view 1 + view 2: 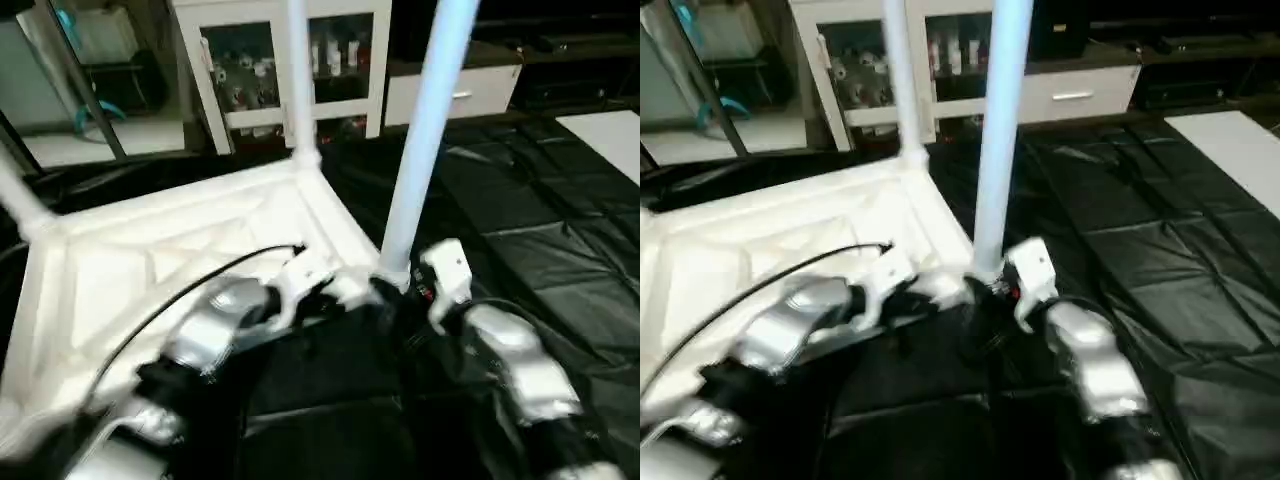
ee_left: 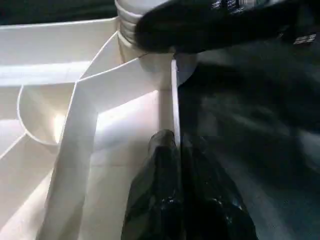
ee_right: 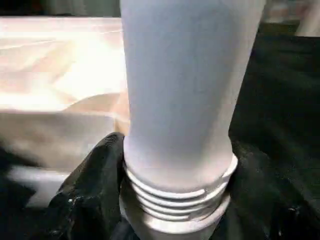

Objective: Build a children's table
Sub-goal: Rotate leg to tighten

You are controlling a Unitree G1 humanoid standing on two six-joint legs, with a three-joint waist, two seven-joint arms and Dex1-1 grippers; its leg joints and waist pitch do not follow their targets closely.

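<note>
The right gripper [image 3: 175, 200] clasps the threaded base of an upright leg [image 1: 430, 120] at the near corner socket of the tabletop [image 1: 130, 270], which lies ribs-up on black sheeting [image 1: 540, 220]. The left gripper [image 2: 177, 145] pinches the top's rim beside it.
</note>
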